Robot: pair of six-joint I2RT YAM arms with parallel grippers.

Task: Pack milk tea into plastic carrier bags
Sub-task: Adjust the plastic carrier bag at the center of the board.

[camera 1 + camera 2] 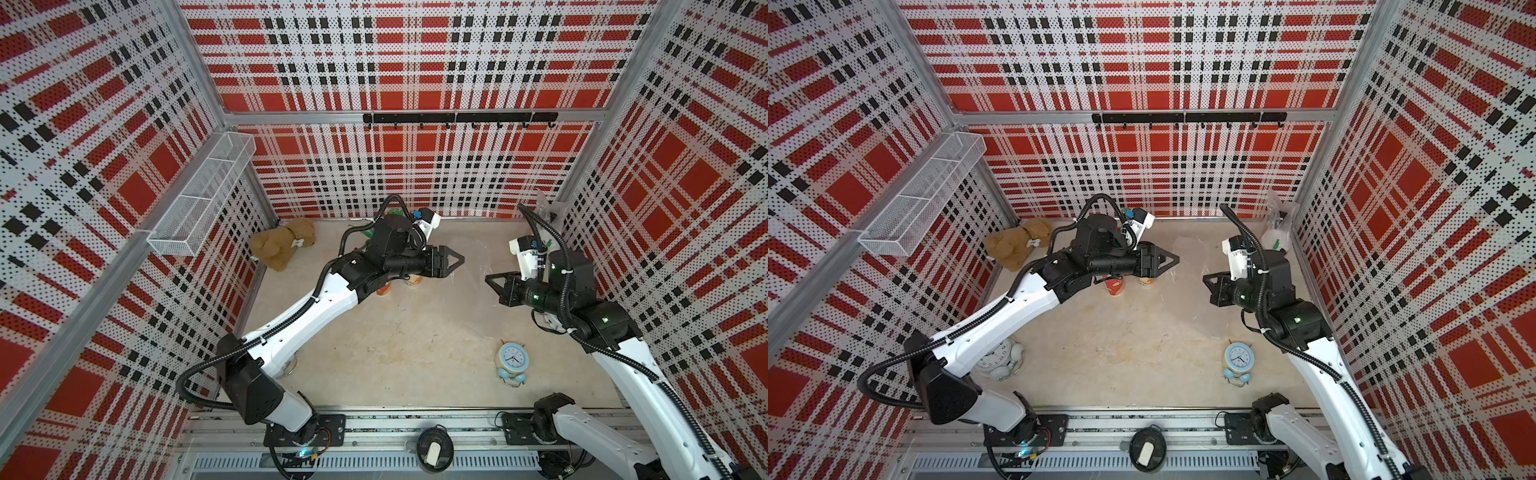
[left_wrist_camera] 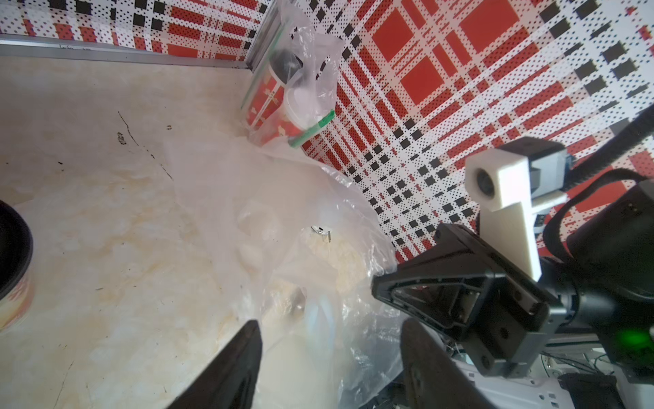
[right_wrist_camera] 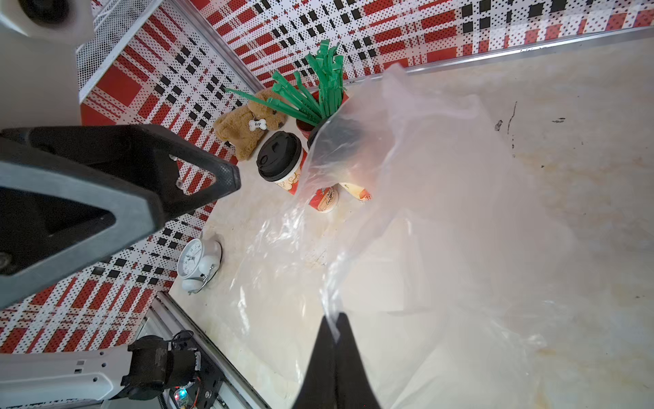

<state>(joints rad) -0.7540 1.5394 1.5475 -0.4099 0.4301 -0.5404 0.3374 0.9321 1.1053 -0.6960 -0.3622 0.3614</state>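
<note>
Two milk tea cups with black lids stand side by side; one (image 3: 279, 161) shows plainly and the other (image 3: 336, 141) is veiled by plastic. In both top views they sit under my left forearm (image 1: 384, 289) (image 1: 1147, 281). A loose transparent carrier bag (image 3: 442, 212) (image 2: 283, 212) hangs in the air between the arms. My right gripper (image 3: 334, 318) (image 1: 490, 280) is shut on a strip of its edge, lifting it. My left gripper (image 2: 329, 324) (image 1: 459, 259) hovers open above the bag, nothing between its fingers. A second bag (image 2: 300, 88) (image 1: 1279, 224) in the far right corner holds two cups and a green straw.
A red holder of green straws (image 3: 322, 81) and a brown teddy bear (image 1: 282, 245) stand at the back left. A blue alarm clock (image 1: 513, 361) sits front right, a white one (image 1: 998, 357) front left. A wire basket (image 1: 203, 195) hangs on the left wall.
</note>
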